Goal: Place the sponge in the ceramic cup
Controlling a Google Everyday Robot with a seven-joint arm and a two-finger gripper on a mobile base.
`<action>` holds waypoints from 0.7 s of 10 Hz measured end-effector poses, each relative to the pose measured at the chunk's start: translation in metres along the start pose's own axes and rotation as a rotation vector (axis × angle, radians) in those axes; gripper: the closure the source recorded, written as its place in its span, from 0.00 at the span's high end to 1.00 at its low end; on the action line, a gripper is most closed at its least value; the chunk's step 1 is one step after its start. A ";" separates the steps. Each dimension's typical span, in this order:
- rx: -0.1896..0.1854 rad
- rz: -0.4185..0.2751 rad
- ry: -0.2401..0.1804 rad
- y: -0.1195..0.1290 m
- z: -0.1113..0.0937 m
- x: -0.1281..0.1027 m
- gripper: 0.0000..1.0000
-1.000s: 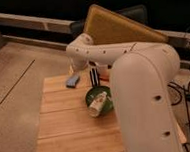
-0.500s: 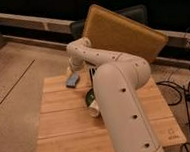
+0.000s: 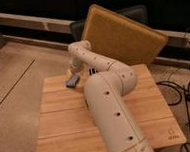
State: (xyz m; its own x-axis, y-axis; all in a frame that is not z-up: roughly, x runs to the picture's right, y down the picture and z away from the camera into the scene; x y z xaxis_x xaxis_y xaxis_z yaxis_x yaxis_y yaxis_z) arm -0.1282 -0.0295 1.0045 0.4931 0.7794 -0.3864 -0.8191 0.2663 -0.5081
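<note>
The sponge (image 3: 72, 82) is a small flat grey-blue pad lying near the far left corner of the wooden table (image 3: 68, 128). My white arm (image 3: 111, 104) stretches from the lower right up over the table's middle, and its wrist end sits just behind and right of the sponge. The gripper (image 3: 77, 72) is at that far end, close above the sponge. The ceramic cup is hidden behind the arm.
A large mustard-yellow cushion (image 3: 120, 33) leans on a dark chair behind the table. Black cables (image 3: 185, 90) lie on the floor at the right. Carpeted floor (image 3: 13, 77) runs along the left side.
The arm has swung further over the table and now covers the green object and the cup near the middle. The sponge stays in the same spot.
</note>
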 end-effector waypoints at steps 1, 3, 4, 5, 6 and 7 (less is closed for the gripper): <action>-0.012 0.001 0.005 -0.002 0.006 -0.003 0.65; -0.035 0.006 0.019 -0.003 0.018 -0.004 0.65; -0.044 0.010 0.026 -0.004 0.024 -0.003 0.65; -0.054 0.013 0.028 -0.006 0.028 -0.003 0.60; -0.058 0.015 0.024 -0.008 0.029 -0.004 0.52; -0.060 0.018 0.019 -0.011 0.029 -0.005 0.43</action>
State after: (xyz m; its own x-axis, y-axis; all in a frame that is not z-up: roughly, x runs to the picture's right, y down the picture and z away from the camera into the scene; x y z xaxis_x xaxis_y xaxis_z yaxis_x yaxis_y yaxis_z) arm -0.1304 -0.0204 1.0342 0.4840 0.7731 -0.4100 -0.8094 0.2173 -0.5456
